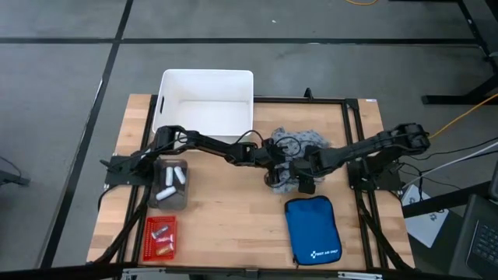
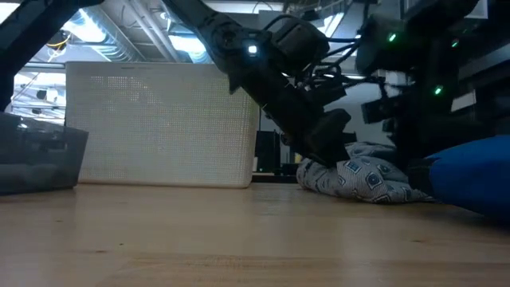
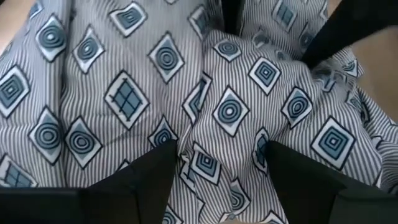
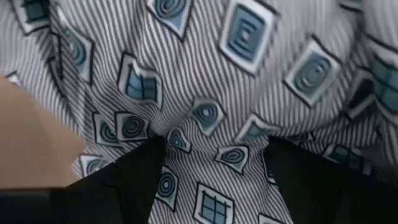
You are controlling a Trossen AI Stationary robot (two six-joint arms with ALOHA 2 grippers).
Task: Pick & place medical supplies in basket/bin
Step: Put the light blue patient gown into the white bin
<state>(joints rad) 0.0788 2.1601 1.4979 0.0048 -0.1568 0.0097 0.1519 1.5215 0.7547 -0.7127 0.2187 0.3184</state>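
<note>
The grey-blue patterned garment lies crumpled on the table right of centre, its underside on the wood. My left gripper reaches into it from the left, and my right gripper from the right. Both are part open around bunched cloth, which fills the two wrist views. The red basket sits at the near left and holds a few small vials and rolls. White rolls lie in a grey tray. My left gripper has a raised fold of the garment between its two part-open fingers, coming slanting down from the table's left. The cloth puckers toward the fingers and rests on the table. My right gripper is closing on a bunch of the garment's cloth between its fingers, slanting down from the right. Whether it has one layer or several cannot be told. The garment lies on the table.
A white tub stands at the far edge, left of the garment. A blue zip pouch lies near the right gripper on its near side. The grey tray is at the left. Bare wood lies in the middle, near side.
</note>
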